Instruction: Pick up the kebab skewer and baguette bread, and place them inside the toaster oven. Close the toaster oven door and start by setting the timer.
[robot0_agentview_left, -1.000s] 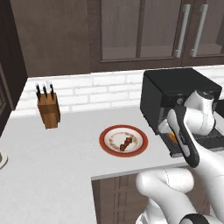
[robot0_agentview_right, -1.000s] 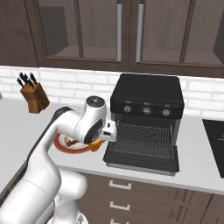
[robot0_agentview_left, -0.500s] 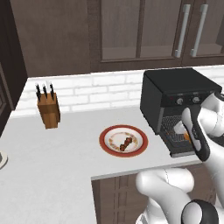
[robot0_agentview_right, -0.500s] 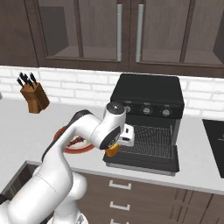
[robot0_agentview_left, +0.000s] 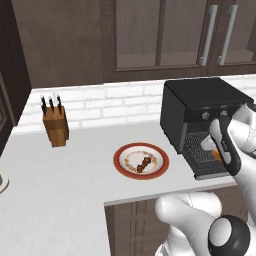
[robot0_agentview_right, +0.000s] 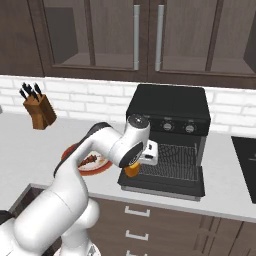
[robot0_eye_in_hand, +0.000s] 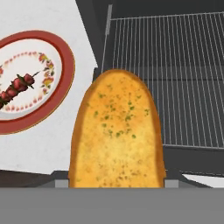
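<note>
Swung rightward since a second ago, from beside the plate to the mouth of the toaster oven (robot0_agentview_right: 167, 120), carrying the baguette bread (robot0_eye_in_hand: 117, 131) along

Largest first: white counter (robot0_agentview_left: 75, 170) under dark upper cabinets (robot0_agentview_right: 135, 37), white brick backsplash behind

Toaster oven (robot0_agentview_left: 200, 112) black and boxy at the right of the counter, row of round knobs across its front, wire rack (robot0_eye_in_hand: 175, 74) showing inside

Toaster oven door (robot0_agentview_right: 165, 184) dropped open, lying flat in front of the cavity

Gripper (robot0_agentview_right: 132, 167) just over the door's left front corner, jaws part-way closed and clamped on the baguette bread (robot0_agentview_right: 131, 170), golden-orange with green flecks on its paler top, pointing at the rack in the hand view; fingertips showing on either side of the loaf

Red-rimmed plate (robot0_agentview_left: 141, 161) on the counter, just left of the oven

Knife block (robot0_agentview_left: 55, 125) well apart to the left, near the backsplash

Kebab skewer (robot0_agentview_left: 145, 163) lying on the plate, dark and reddish chunks on a thin stick; seen also in the hand view (robot0_eye_in_hand: 17, 87)
</note>
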